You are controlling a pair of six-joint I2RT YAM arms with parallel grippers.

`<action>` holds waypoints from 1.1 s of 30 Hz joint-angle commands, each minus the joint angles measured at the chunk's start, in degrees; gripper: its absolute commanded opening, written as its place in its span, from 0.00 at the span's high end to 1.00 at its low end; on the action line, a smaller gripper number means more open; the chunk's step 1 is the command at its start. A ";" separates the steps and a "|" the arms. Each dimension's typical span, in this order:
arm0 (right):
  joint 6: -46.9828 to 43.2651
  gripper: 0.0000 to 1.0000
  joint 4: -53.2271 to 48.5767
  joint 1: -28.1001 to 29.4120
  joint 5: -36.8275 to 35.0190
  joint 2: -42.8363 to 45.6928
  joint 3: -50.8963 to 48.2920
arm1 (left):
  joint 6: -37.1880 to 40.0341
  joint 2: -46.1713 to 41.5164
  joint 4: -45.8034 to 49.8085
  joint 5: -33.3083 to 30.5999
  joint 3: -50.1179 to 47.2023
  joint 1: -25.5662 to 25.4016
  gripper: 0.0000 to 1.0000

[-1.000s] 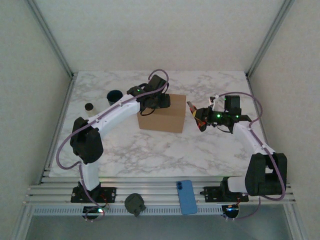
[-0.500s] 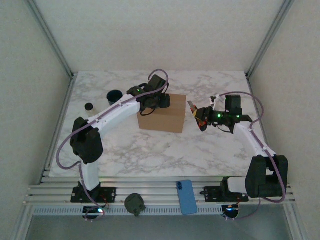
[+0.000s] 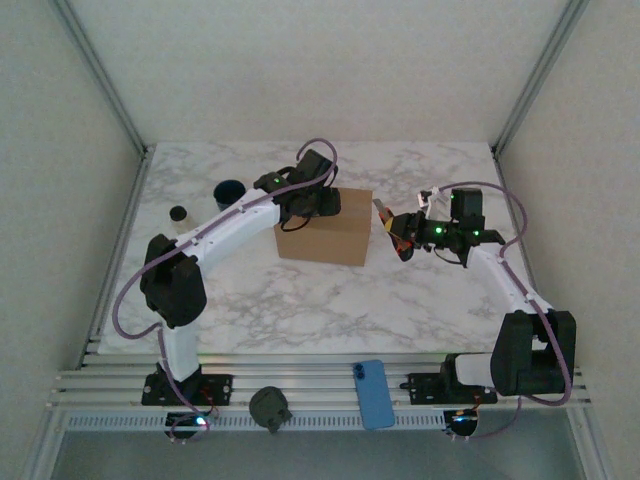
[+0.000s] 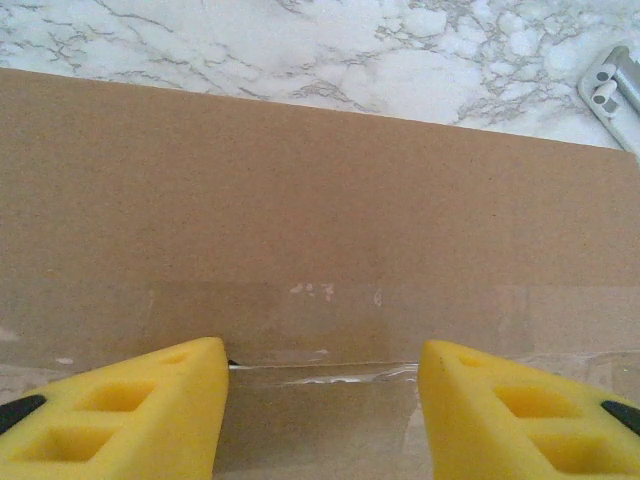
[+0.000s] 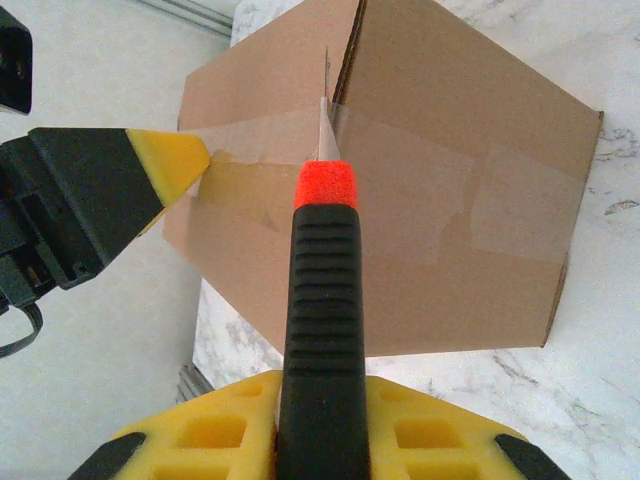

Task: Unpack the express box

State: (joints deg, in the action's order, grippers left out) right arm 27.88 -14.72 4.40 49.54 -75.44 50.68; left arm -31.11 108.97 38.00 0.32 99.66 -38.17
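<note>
Top: brown cardboard express box point(image 3: 325, 228) mid marble counter point(image 3: 300, 300); left end effector point(image 3: 318, 203) on box top, right end effector point(image 3: 398, 232) just right of box
Left wrist: yellow fingers point(image 4: 130, 410) spread, released, over box's taped seam
Right wrist: clenched on black-handled red-collared knife point(image 5: 322, 330), tip at box's taped corner

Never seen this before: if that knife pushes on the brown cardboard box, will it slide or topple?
Likely slide, not topple: the express box sits wide and low on the smooth marble table. Its taped walls look flat, probably stiff. The left gripper above its top may steady it against the knife.
</note>
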 commanded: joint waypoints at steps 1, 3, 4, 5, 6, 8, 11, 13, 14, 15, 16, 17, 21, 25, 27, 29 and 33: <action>0.07 1.00 1.09 0.33 1.26 -0.43 1.18 | -0.62 0.68 2.48 -0.05 -1.31 -0.50 0.48; 0.11 1.00 0.98 0.33 0.94 -0.52 1.09 | -0.62 0.67 2.51 -0.05 -1.26 -0.50 0.48; 0.07 1.00 0.93 0.28 0.63 -0.67 1.09 | -0.62 0.72 2.44 -0.05 -1.22 -0.50 0.48; -0.01 1.00 0.85 0.34 0.47 -0.74 1.14 | -0.62 0.70 2.45 -0.05 -1.22 -0.54 0.47; -0.10 1.00 0.70 0.33 0.35 -0.76 1.18 | -0.62 0.77 2.52 -0.05 -1.08 -0.50 0.47; -0.22 1.00 0.44 0.30 0.08 -0.84 1.26 | -0.62 0.78 2.55 -0.05 -1.05 -0.50 0.47; -0.27 1.00 0.28 0.33 -0.06 -0.99 1.36 | -0.53 0.88 2.60 -0.05 -1.04 -0.50 0.48; -0.28 1.00 0.22 0.34 -0.17 -1.09 1.31 | -0.53 0.90 2.65 -0.05 -0.95 -0.50 0.48; -0.37 1.00 0.30 0.32 -0.16 -1.09 1.22 | -0.53 0.96 2.64 -0.05 -0.96 -0.51 0.47; -0.37 1.00 0.31 0.32 -0.07 -1.06 1.19 | -0.55 0.90 2.67 -0.08 -1.04 -0.50 0.47; -0.37 1.00 0.30 0.34 0.08 -1.05 1.14 | -0.61 0.90 2.63 -0.08 -1.01 -0.50 0.47; -0.41 1.00 0.38 0.34 0.31 -1.10 1.09 | -0.62 0.90 2.62 -0.08 -1.04 -0.50 0.47; -0.62 1.00 0.60 0.47 1.77 -1.27 0.84 | -0.64 0.93 2.65 -0.14 -1.04 -0.50 0.47; -0.89 1.00 0.46 0.76 2.31 -1.64 0.18 | -0.70 0.90 2.57 -0.14 -1.13 -0.50 0.47; -0.79 1.00 0.45 0.78 2.26 -1.71 -0.37 | -0.79 0.89 2.47 -0.14 -1.30 -0.50 0.47; -0.83 1.00 0.31 0.81 2.19 -1.52 -1.07 | -0.87 0.90 2.35 -0.16 -1.43 -0.50 0.47; -0.68 1.00 -0.04 0.85 1.89 -0.34 -2.55 | -0.97 0.83 2.01 -0.14 -2.05 -0.50 0.48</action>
State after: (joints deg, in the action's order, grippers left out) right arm 27.68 -14.13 4.78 49.74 -76.73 49.80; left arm -31.31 108.97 37.98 0.21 99.57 -38.17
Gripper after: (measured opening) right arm 0.204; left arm 0.526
